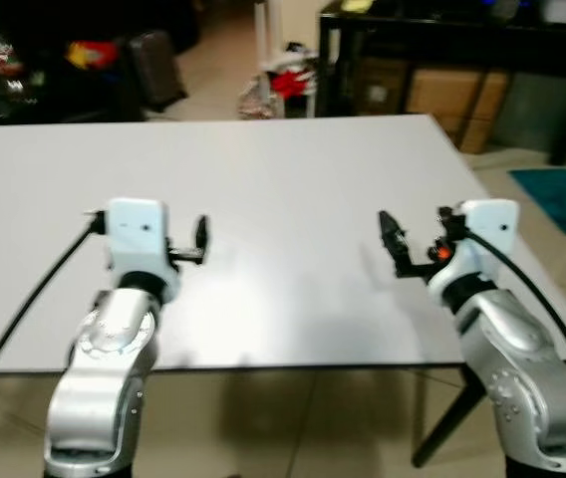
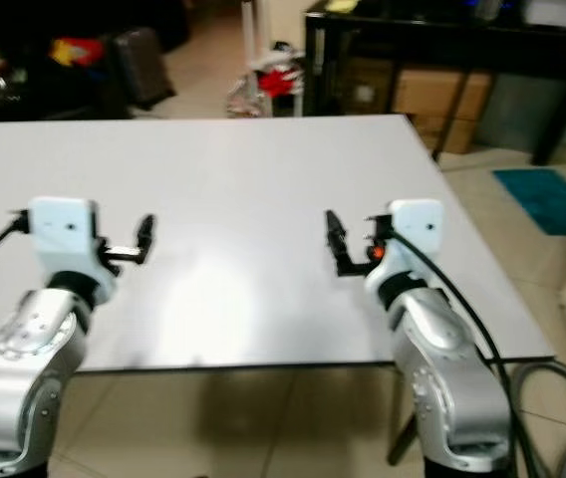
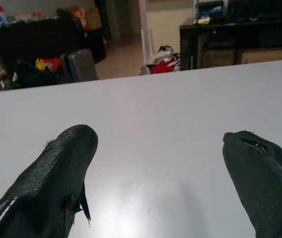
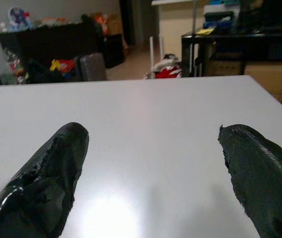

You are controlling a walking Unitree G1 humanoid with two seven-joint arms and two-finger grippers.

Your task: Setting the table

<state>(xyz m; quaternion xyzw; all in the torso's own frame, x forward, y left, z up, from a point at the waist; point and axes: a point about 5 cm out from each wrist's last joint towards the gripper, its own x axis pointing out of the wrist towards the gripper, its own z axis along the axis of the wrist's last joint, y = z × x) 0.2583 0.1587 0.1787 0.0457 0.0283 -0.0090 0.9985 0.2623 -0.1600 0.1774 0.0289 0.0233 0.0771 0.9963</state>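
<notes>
A white table (image 1: pixel 263 189) stretched out before the robot, its surface bare. The left gripper (image 3: pixel 156 148) hovered well above the near left part of the tabletop, fingers (image 3: pixel 56 168) spread wide and holding nothing. The right gripper (image 4: pixel 153 148) hovered over the near right part, fingers (image 4: pixel 51 168) equally wide apart and empty. Beyond the far edge stood a dark shelf (image 1: pixel 442 40) and a teal mat (image 1: pixel 562 194) lay on the tiled floor.

A lived-in home, probably a dining area. A white table (image 1: pixel 263 199) stands on tiled floor (image 1: pixel 522 189). Dark shelves (image 1: pixel 442 50) and scattered belongings (image 1: pixel 283 85) line the room behind.
</notes>
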